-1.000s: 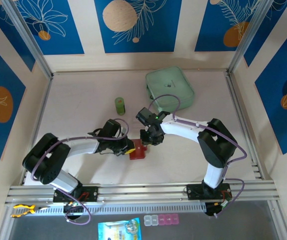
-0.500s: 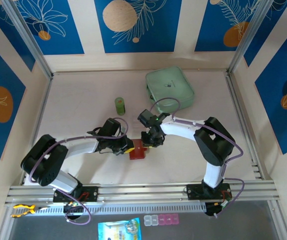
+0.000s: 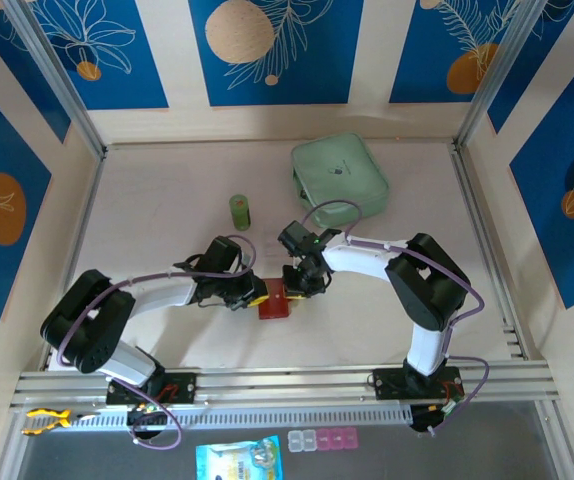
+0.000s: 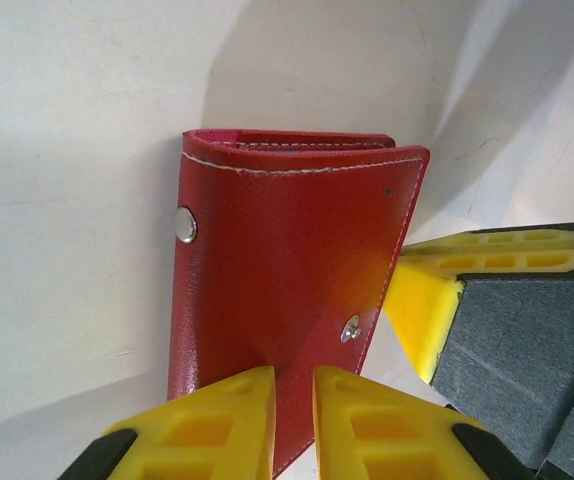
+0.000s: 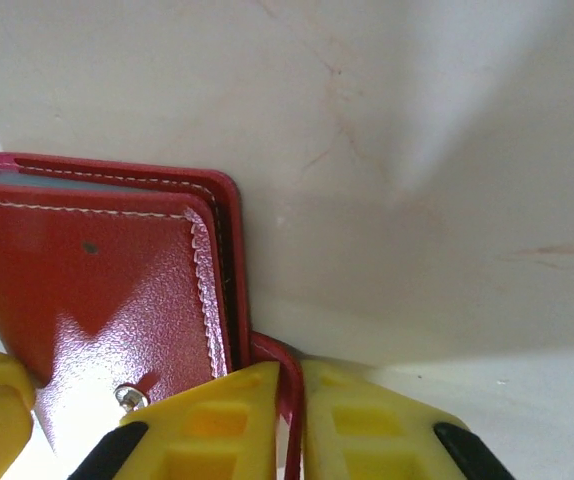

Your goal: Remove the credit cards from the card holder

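The red card holder [image 3: 275, 300] sits near the table's middle, between my two grippers. In the left wrist view, the holder [image 4: 287, 250] stands folded, with two metal snaps on its cover. My left gripper [image 4: 294, 400] is slightly open over the cover. My right gripper [image 5: 291, 400] is shut on a thin red tab at the right side of the holder [image 5: 97, 280]. From above, the left gripper [image 3: 259, 296] is at the holder's left and the right gripper [image 3: 295, 285] at its upper right. The credit cards are hidden inside the holder.
A mint-green zip pouch [image 3: 338, 176] lies at the back right of the table. A small green cylinder [image 3: 240, 211] stands behind the left arm. Metal rails run along the table's sides and near edge.
My right gripper has moved slightly down and left to the holder, and its jaws have closed on the red tab. The left gripper stays in place.
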Controlling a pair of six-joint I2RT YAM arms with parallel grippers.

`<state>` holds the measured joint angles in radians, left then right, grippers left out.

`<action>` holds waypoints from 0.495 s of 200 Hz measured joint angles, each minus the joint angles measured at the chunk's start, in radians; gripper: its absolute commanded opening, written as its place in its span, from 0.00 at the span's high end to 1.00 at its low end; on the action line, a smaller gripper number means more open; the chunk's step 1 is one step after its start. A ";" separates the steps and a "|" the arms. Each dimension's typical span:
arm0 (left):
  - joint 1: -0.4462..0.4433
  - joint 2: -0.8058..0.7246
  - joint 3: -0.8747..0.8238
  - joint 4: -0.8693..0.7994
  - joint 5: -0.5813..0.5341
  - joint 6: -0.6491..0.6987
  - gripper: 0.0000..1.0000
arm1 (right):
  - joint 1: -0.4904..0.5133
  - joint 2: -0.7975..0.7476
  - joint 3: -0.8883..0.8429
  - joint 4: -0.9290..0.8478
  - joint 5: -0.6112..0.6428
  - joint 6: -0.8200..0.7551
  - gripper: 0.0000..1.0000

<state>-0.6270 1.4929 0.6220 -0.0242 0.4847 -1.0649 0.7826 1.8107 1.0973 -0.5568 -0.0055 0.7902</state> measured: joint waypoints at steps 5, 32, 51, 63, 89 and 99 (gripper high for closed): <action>0.000 0.000 0.000 0.000 -0.002 0.000 0.83 | -0.001 0.000 0.000 0.000 0.000 0.000 0.88; 0.000 -0.016 0.000 -0.007 -0.016 0.001 0.81 | -0.006 -0.006 -0.005 0.001 0.000 0.003 0.91; 0.001 -0.039 0.000 -0.014 -0.025 0.008 0.79 | -0.017 -0.033 -0.022 -0.008 0.002 0.003 0.92; 0.005 -0.054 0.000 -0.020 -0.032 0.020 0.78 | -0.028 -0.058 -0.029 -0.016 0.002 0.003 0.92; 0.028 -0.084 0.009 -0.048 -0.045 0.048 0.76 | -0.055 -0.114 -0.031 -0.045 0.018 -0.008 0.93; 0.042 -0.095 0.010 -0.056 -0.049 0.058 0.76 | -0.063 -0.135 -0.031 -0.060 0.026 -0.014 0.93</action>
<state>-0.5846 1.3975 0.6323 -0.0799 0.4358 -1.0069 0.7193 1.6760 1.0664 -0.6163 0.0204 0.7761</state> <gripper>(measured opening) 0.236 0.088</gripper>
